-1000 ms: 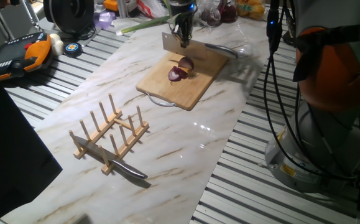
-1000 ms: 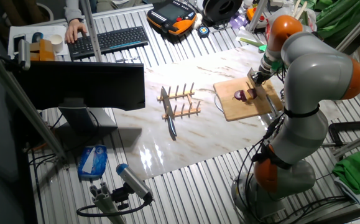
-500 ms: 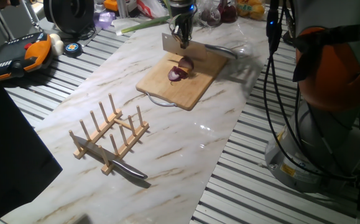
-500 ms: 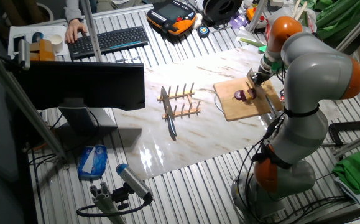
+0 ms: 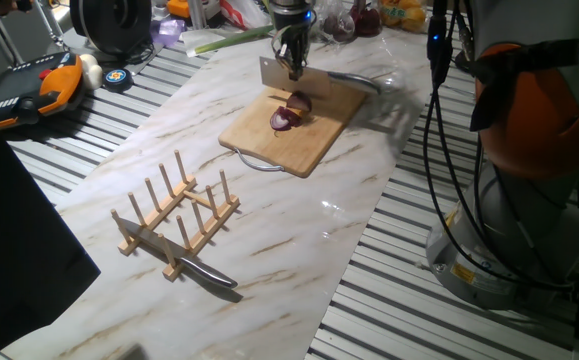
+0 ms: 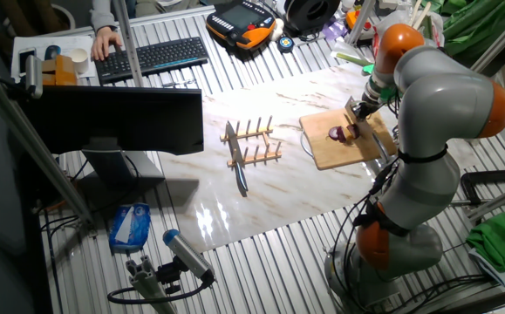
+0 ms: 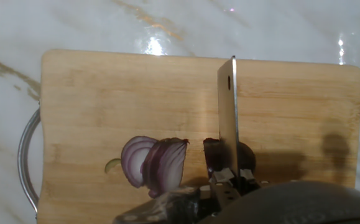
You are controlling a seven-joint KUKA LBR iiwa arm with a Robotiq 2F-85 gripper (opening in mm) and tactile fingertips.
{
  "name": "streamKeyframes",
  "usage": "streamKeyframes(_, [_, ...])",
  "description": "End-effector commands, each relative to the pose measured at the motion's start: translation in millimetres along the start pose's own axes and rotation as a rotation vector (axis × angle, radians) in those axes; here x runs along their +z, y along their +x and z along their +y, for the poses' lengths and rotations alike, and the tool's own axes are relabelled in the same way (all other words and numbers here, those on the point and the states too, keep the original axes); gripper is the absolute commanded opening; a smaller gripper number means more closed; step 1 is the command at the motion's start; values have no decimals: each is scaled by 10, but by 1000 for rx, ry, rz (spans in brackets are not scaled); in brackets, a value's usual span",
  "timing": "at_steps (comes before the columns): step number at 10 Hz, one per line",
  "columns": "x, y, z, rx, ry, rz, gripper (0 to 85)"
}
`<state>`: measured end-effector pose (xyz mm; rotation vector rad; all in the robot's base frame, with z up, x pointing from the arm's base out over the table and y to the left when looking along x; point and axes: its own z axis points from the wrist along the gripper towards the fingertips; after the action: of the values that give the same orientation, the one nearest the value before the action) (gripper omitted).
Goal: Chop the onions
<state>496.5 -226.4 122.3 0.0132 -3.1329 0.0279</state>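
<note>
While we are holding the cleaver (image 7: 228,118) raised over the wooden cutting board (image 5: 294,125), we are judging that the blade should come straight down across the onion (image 7: 156,163), edge level, with thin spacing between cuts. Our gripper (image 5: 291,62) is clamped on the cleaver's blade. The onion, already cut open, is lying on the board just left of the blade.
</note>
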Motion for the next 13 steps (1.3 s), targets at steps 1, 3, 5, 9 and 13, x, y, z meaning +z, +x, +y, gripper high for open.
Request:
streamKeyframes(1, [6,2,2,0,1,0,7])
streamKeyframes(3, [23,-4,8,2,1,-1,7])
streamKeyframes(5, [37,-7,13,5,2,-1,7])
streamKeyframes(9, [96,-7,-3,5,-1,-4,7])
streamKeyframes(13, [125,-6,-15,5,-1,-6,7])
